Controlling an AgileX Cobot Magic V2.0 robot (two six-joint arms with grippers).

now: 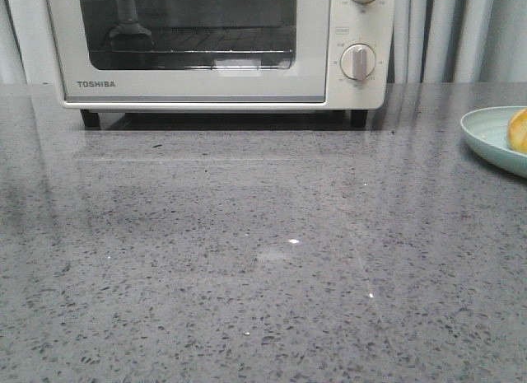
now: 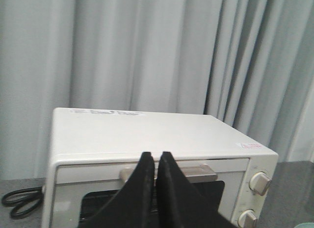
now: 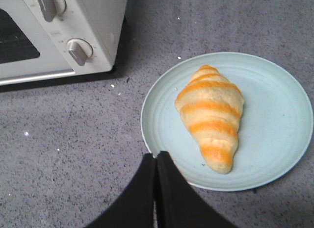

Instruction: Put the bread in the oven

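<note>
The bread (image 3: 212, 115), a golden roll with paler stripes, lies on a pale green plate (image 3: 274, 154); in the front view only its edge (image 1: 519, 129) shows at the far right on the plate (image 1: 487, 136). The cream Toshiba oven (image 1: 193, 86) stands at the back of the counter, door shut; it also shows in the left wrist view (image 2: 147, 135) and the right wrist view (image 3: 93, 22). My left gripper (image 2: 156, 155) is shut and empty, in front of the door handle (image 2: 206, 171). My right gripper (image 3: 156, 157) is shut and empty, above the plate's rim, beside the bread.
The grey speckled counter (image 1: 247, 259) spreads in front of the oven. Two knobs (image 1: 358, 62) sit on the oven's right side. A black cord (image 2: 19, 203) lies left of the oven. Grey curtains (image 2: 147, 46) hang behind.
</note>
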